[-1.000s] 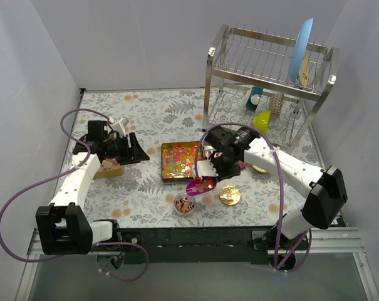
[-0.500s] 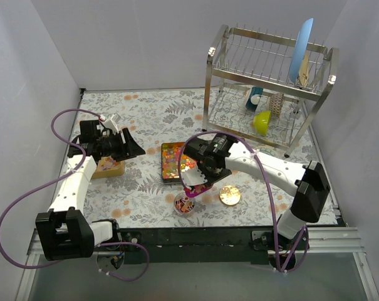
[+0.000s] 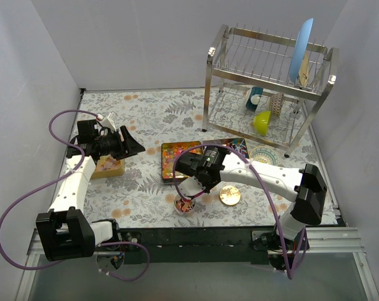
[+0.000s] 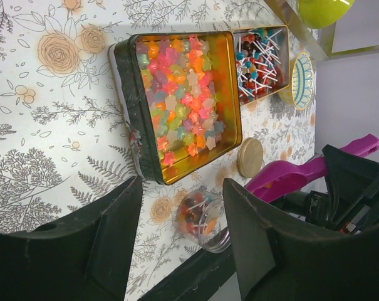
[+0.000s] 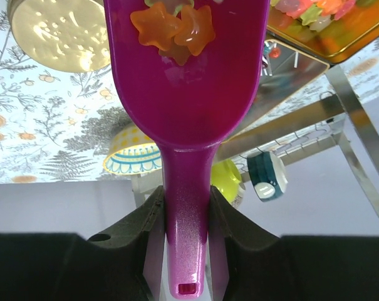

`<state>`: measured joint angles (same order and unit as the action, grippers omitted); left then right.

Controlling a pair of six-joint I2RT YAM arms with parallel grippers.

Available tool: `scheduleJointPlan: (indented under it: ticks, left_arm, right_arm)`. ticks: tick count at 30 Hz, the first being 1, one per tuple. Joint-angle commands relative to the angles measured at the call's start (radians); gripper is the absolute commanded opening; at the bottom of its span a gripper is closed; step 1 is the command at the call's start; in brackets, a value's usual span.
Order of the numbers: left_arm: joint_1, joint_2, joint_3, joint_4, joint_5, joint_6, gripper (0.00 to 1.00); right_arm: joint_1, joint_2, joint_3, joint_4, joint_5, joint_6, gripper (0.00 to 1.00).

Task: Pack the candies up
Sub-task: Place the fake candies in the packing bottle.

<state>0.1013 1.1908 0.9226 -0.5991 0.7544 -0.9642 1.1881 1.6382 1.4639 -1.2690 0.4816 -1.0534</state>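
Note:
Pastel star-shaped candies fill a gold tin. A second tin holds red, blue and white stick candies. A small clear jar near the front edge holds mixed candies; it also shows in the left wrist view. My right gripper is shut on the handle of the purple scoop, which carries a few orange star candies. In the top view the right gripper hovers just above the jar. My left gripper is open and empty, left of the tins.
The flat gold lid lies right of the jar. An open box of candies sits under the left arm. A patterned bowl and a metal dish rack with a green bowl, cups and a blue plate stand at the back right.
My right arm has risen a little and turned with the scoop, staying near the jar, uncovering the second tin. My left gripper has shifted slightly left.

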Motion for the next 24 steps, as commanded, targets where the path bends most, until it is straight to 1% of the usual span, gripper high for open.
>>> scheduleJointPlan:
  ticks: [1,8,17,20,23,24]
  left_arm:
    - [0.005,-0.007,-0.005,0.024,0.039,-0.014,0.54]
    - [0.005,0.010,-0.002,0.035,0.056,-0.028,0.54]
    - [0.005,-0.003,-0.048,0.067,0.079,-0.062,0.54]
    - [0.003,0.000,-0.068,0.068,0.069,-0.080,0.54]
    - [0.003,-0.003,-0.099,0.067,0.053,-0.120,0.53]
    - [0.003,-0.005,-0.111,0.067,0.046,-0.134,0.49]
  right_arm:
    - [0.039,0.008,0.041,-0.040,0.133,-0.045,0.01]
    - [0.087,0.008,0.046,-0.039,0.198,-0.062,0.01]
    - [0.088,-0.015,0.088,-0.036,0.218,-0.120,0.01]
    - [0.061,-0.005,0.110,-0.035,0.215,-0.135,0.01]
    - [-0.048,0.058,0.176,-0.026,0.235,-0.157,0.01]
    - [-0.070,0.080,0.197,-0.015,0.244,-0.171,0.01]
